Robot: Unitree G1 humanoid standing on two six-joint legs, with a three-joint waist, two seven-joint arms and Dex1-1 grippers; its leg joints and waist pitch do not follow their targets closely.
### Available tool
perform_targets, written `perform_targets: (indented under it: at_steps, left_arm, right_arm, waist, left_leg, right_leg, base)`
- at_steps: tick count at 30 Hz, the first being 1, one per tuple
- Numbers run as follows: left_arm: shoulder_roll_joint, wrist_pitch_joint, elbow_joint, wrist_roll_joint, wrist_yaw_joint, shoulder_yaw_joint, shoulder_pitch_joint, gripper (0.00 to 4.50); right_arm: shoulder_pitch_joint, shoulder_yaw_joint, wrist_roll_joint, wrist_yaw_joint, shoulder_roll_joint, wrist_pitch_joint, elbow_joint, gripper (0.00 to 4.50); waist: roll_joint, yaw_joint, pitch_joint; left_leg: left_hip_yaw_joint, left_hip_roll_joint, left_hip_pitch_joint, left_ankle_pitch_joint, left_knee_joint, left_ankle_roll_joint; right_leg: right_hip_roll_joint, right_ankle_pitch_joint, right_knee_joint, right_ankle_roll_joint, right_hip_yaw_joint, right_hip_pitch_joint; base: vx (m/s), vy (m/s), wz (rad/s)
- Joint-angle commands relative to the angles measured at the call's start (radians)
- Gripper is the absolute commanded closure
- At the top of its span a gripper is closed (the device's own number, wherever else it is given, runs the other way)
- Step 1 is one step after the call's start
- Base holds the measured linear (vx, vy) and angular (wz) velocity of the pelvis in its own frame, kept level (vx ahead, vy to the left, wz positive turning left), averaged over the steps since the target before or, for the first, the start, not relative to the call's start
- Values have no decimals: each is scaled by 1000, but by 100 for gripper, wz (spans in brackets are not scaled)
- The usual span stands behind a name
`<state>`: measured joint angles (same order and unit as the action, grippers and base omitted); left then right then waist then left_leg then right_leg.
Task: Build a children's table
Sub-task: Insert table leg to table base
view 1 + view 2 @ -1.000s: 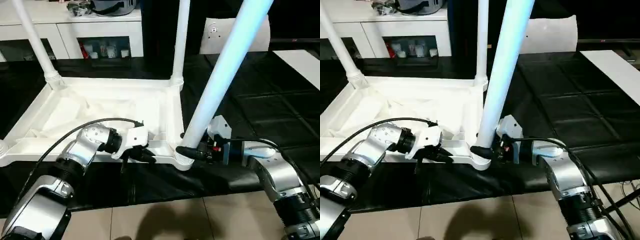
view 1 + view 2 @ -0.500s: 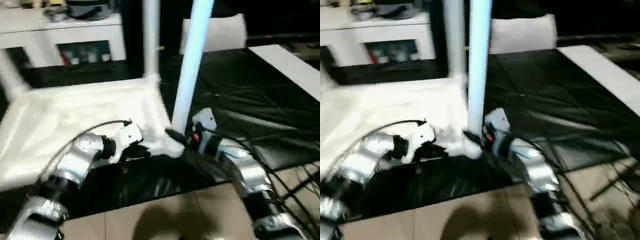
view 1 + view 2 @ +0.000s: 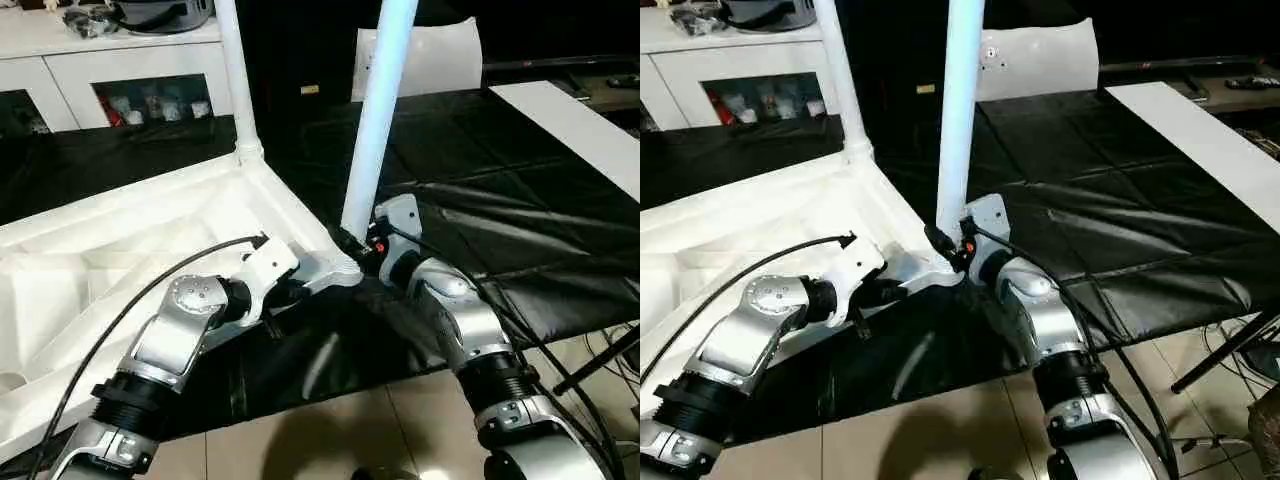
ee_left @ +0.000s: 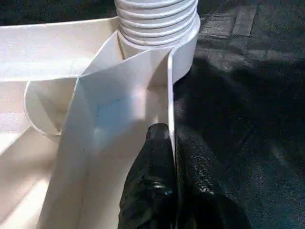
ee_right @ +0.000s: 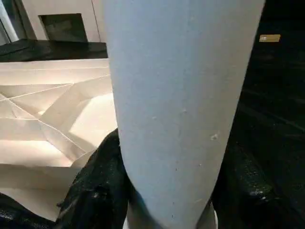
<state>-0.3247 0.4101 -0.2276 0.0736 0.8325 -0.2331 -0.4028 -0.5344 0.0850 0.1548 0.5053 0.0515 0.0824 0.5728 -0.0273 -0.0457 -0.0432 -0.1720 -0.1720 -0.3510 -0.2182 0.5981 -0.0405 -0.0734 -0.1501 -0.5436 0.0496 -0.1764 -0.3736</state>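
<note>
White plastic table top [image 3: 150, 230] lies upside down on the black mat [image 3: 480, 200]. Left hand [image 4: 172, 143] pinches its rim; right hand [image 5: 167, 191] clasps the round white leg [image 3: 378, 110] at the corner socket. If this leg tilts, the thread may jam.

Near corner: my right tool [image 3: 352, 246] is wrapped round the upright leg [image 3: 378, 120], which blocks the way inward.
Rim: my left tool [image 4: 172, 157] pinches the table top's wall [image 3: 150, 200].
Far corner: another leg [image 3: 234, 75] stands upright.
Right side: the black surface [image 3: 520, 200] lies bare up to the white board [image 3: 575, 120].
</note>
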Motion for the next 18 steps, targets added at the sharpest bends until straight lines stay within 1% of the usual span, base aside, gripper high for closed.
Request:
perform_targets:
  at_steps: [1, 2, 3, 4, 5, 6, 7, 8, 9, 10, 11, 12, 14, 15, 16, 17, 18]
  left_arm:
    - [-6, -7, 59, -2, -8, -1, -29, 450]
    - [-8, -9, 60, -4, -6, -3, -29, 450]
    - [-10, -5, 59, -10, -2, -4, -30, 450]
    - [-11, -2, 58, -14, 2, -4, -30, 450]
    - [-11, -1, 58, -17, 4, -4, -30, 450]
    - [-14, -21, 53, -16, 8, -6, -31, 450]
    - [-14, -29, 51, -14, 8, -7, -31, 450]
    - [-14, -40, 49, -4, -6, -8, -29, 450]
    - [-13, -49, 49, 2, -17, -8, -27, 450]
    - [-8, -51, 42, 1, -32, -1, -28, 450]
    - [-6, -50, 38, -3, -34, 2, -30, 450]
    - [-4, -50, 36, -5, -36, 3, -31, 450]
    - [-6, -58, 22, -10, -31, 5, -37, 450]
    - [-10, -71, 1, -19, -21, 9, -48, 450]
    - [-12, -77, -6, -21, -17, 10, -51, 450]
    - [-19, -102, -34, -30, 0, 15, -63, 450]
    - [-19, -102, -34, -30, 0, 15, -63, 450]
  right_arm:
    - [34, -3, 6, -22, -15, 91, 114, 191]
    - [30, -5, 5, -24, -15, 84, 122, 191]
    - [27, -10, 5, -27, -16, 73, 130, 191]
    - [25, -14, 6, -29, -18, 66, 134, 182]
    - [24, -16, 8, -29, -19, 63, 136, 182]
    - [22, -17, 7, -26, -19, 62, 141, 164]
    - [21, -17, 6, -24, -18, 62, 143, 150]
    - [21, -14, 3, -17, -15, 61, 145, 150]
    - [23, -11, 1, -10, -13, 58, 145, 139]
    - [30, -4, -14, -11, -4, 52, 138, 131]
    - [33, -1, -21, -11, 0, 49, 137, 131]
    - [34, 0, -25, -10, 2, 47, 136, 103]
    - [46, -3, -19, 2, 10, 55, 124, 96]
    - [66, -7, -7, 20, 20, 64, 96, 83]
    - [76, -8, -2, 26, 23, 68, 82, 83]
    - [118, -13, 19, 52, 38, 87, 19, 70]
    - [118, -13, 19, 52, 38, 87, 19, 52]
  waist:
    - [-8, 13, 50]
    - [-7, 13, 49]
    - [-17, 13, 49]
    - [-13, 13, 49]
    - [-11, 14, 49]
    - [-17, 16, 53]
    - [-18, 14, 51]
    - [-17, 13, 53]
    - [-16, 15, 55]
    - [-17, 16, 55]
    - [-17, 22, 61]
    - [-16, 27, 63]
    - [-17, 35, 62]
    - [-16, 39, 63]
    - [-18, 41, 62]
    - [-17, 43, 59]
    - [-16, 50, 61]
  left_leg:
    - [41, -79, -3, -243, -78, 50]
    - [42, -78, -2, -257, -79, 45]
    - [43, -76, 2, -275, -77, 39]
    - [40, -76, 4, -283, -76, 35]
    - [40, -74, 2, -278, -75, 34]
    - [44, -79, -1, -257, -79, 34]
    - [44, -80, -2, -257, -80, 36]
    - [43, -80, -2, -256, -79, 35]
    - [41, -79, 0, -247, -77, 37]
    - [40, -78, -2, -241, -76, 39]
    - [39, -77, -5, -207, -73, 43]
    - [38, -79, -7, -175, -73, 51]
    - [35, -80, -5, -157, -72, 58]
    - [33, -78, -5, -154, -71, 63]
    - [33, -78, -5, -152, -70, 66]
    - [31, -76, -3, -158, -71, 70]
    - [32, -79, -1, -167, -71, 67]
  right_leg:
    - [-114, -374, 66, 116, 85, 46]
    - [-115, -401, 69, 112, 84, 45]
    - [-115, -428, 73, 107, 83, 44]
    - [-117, -443, 81, 103, 84, 41]
    - [-117, -438, 79, 101, 84, 44]
    - [-114, -405, 69, 105, 84, 47]
    - [-112, -391, 69, 107, 84, 45]
    - [-112, -363, 66, 114, 85, 46]
    - [-113, -345, 65, 124, 86, 47]
    - [-114, -337, 64, 129, 87, 47]
    - [-115, -296, 57, 137, 88, 52]
    - [-113, -253, 49, 146, 89, 51]
    - [-111, -221, 45, 157, 90, 49]
    - [-111, -213, 45, 160, 91, 50]
    - [-111, -213, 45, 158, 91, 50]
    - [-106, -228, 50, 148, 89, 47]
    - [-110, -243, 48, 137, 91, 49]
  base:
    - [0, 0, 0]
    - [0, 0, 0]
    - [0, 0, 0]
    - [0, 0, 0]
    - [0, 0, 0]
    - [0, 0, 0]
    - [0, 0, 0]
    - [0, 0, 0]
    - [0, 0, 0]
    - [0, 0, 0]
    - [0, 0, 0]
    - [0, 0, 0]
    - [0, 0, 0]
    - [0, 0, 0]
    - [0, 0, 0]
    - [0, 0, 0]
    - [0, 0, 0]
